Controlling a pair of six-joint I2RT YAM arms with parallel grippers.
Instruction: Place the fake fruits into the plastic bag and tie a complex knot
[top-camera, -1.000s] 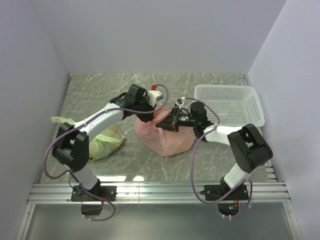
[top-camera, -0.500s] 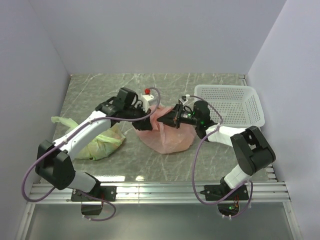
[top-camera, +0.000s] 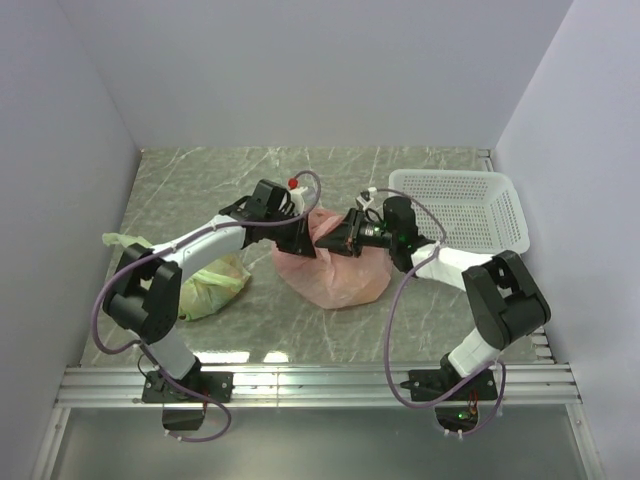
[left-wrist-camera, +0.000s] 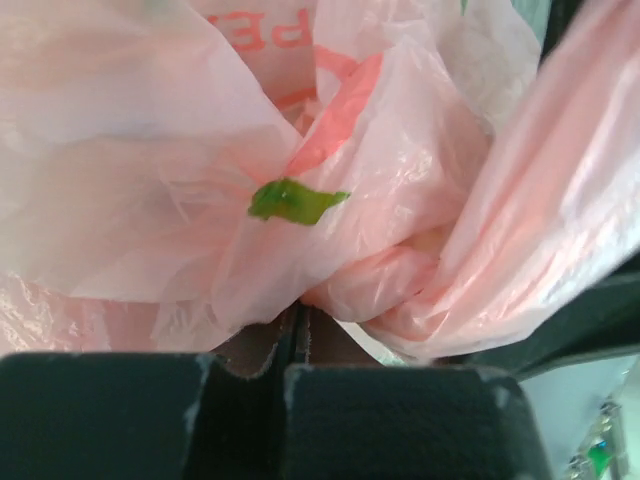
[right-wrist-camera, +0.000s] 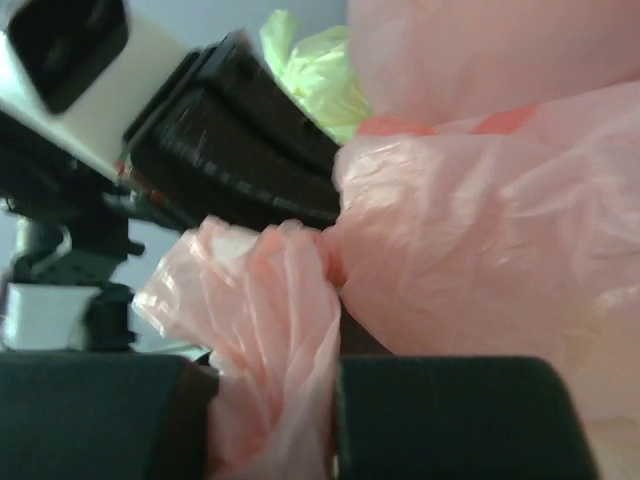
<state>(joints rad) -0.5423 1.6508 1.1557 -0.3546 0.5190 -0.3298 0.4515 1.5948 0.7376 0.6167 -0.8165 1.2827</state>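
Standing here, I see the plastic bag (top-camera: 335, 275) sitting in the middle of the surface (top-camera: 200, 180), between the two arms. The left fingers (left-wrist-camera: 150, 420) are shut tight on a bit of its pink top. The right fingers (right-wrist-camera: 440, 420) hold a bunched strip of it between them. Where they meet there is a twisted lump, the knot (left-wrist-camera: 390, 290). I cannot see any fake fruits lying outside, so I think they are inside. The filling looks done. The knot looks only partly made and may need more pulling.
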